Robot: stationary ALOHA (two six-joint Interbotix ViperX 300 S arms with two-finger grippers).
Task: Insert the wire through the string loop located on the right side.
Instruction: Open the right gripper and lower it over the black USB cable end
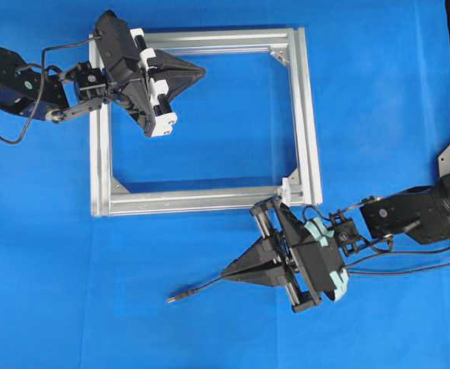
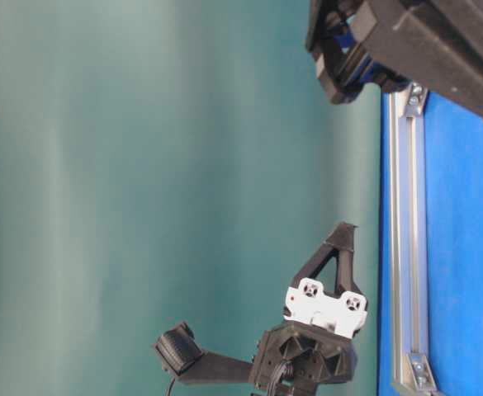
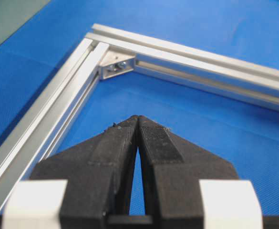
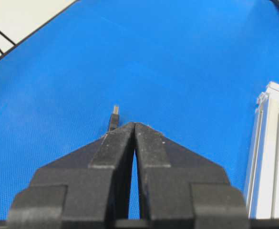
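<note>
The wire (image 1: 196, 290) is thin and black and lies on the blue mat below the aluminium frame (image 1: 307, 115), its small plug tip (image 1: 171, 298) pointing left. My right gripper (image 1: 224, 275) is shut just over the wire's near end. In the right wrist view the plug tip (image 4: 114, 116) sticks out from under the left finger, and no wire shows between the jaws. The string loop (image 1: 285, 189) is a tiny white piece at the frame's lower right corner, just above the right gripper's body. My left gripper (image 1: 203, 73) is shut and empty over the frame's upper left part.
The square frame lies flat on the mat, with silver brackets (image 3: 114, 67) in its inner corners. Its rail edge (image 4: 269, 157) shows at the right of the right wrist view. Black arm cables (image 1: 409, 261) trail at the right. The mat's edge and a pale surface (image 4: 20, 19) lie beyond.
</note>
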